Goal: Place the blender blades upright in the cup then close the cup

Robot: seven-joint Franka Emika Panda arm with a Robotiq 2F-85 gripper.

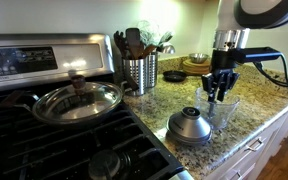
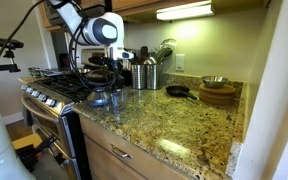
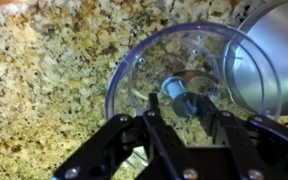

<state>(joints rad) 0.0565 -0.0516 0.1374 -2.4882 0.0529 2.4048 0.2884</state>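
The clear cup (image 1: 224,112) stands on the granite counter, and its rim (image 3: 119,75) fills the middle of the wrist view. The blender blades (image 3: 176,97), with a grey-blue hub, sit inside the cup, hub pointing up. My gripper (image 1: 220,92) hangs straight over the cup with its fingertips (image 3: 179,112) dipped inside. The fingers stand on either side of the hub with a gap showing, so it looks open. The silver dome lid (image 1: 189,127) rests on the counter right beside the cup and also shows in the wrist view (image 3: 274,60). In an exterior view the gripper (image 2: 112,72) covers only a small part of the cup.
A perforated steel utensil holder (image 1: 140,72) stands behind the cup, next to the stove. A pan with a glass lid (image 1: 77,100) sits on the burners. A black skillet (image 2: 179,92) and a metal bowl on round wooden boards (image 2: 219,95) lie farther along the counter. The counter's front edge is close.
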